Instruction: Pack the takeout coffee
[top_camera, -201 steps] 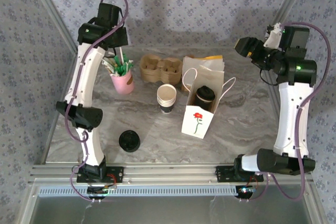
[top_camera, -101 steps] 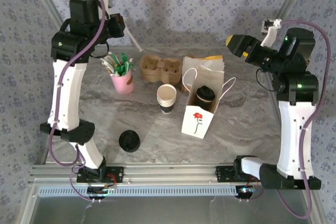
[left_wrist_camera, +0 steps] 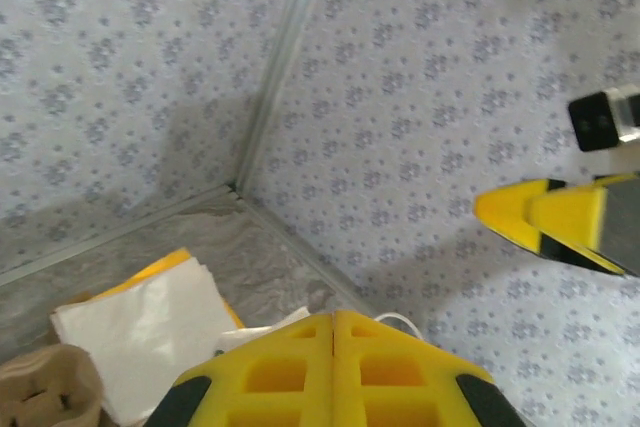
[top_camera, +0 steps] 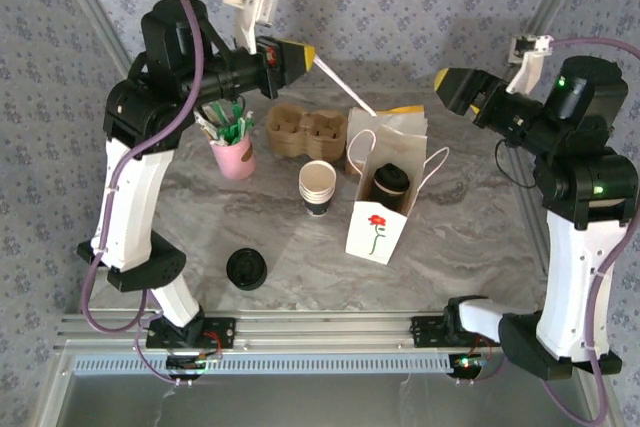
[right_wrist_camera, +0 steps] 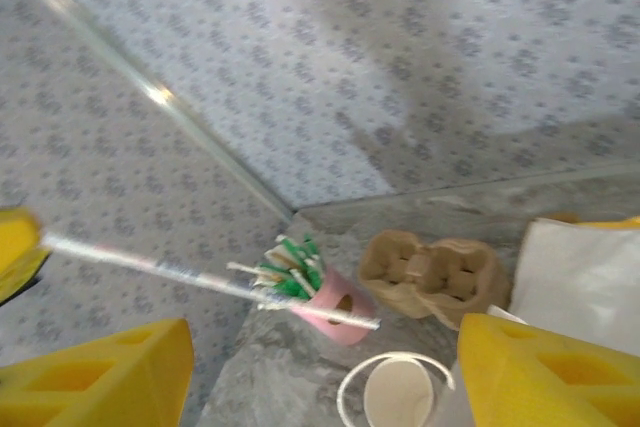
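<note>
The takeout coffee (top_camera: 390,182), a dark cup with a black lid, stands inside the white paper bag (top_camera: 376,228) with a red flower print. My left gripper (top_camera: 308,55) hangs high over the back of the table, left of the bag, shut on a white paper straw (top_camera: 345,87) that slants down toward the bag's back. From the left wrist, its yellow fingers (left_wrist_camera: 333,315) are pressed together. My right gripper (top_camera: 442,84) is raised at the back right, open and holding nothing. From the right wrist (right_wrist_camera: 325,347), the straw (right_wrist_camera: 200,277) crosses in front.
A pink cup of straws (top_camera: 234,152) stands at the back left, beside a brown cup carrier (top_camera: 305,132). White napkins (top_camera: 400,127) lie behind the bag. A stack of white cups (top_camera: 317,187) stands left of the bag. A loose black lid (top_camera: 246,269) lies near the front left.
My left arm lifted the straw out of the pink cup and swung it up and right toward the bag. The right arm rose a little, its gripper staying open.
</note>
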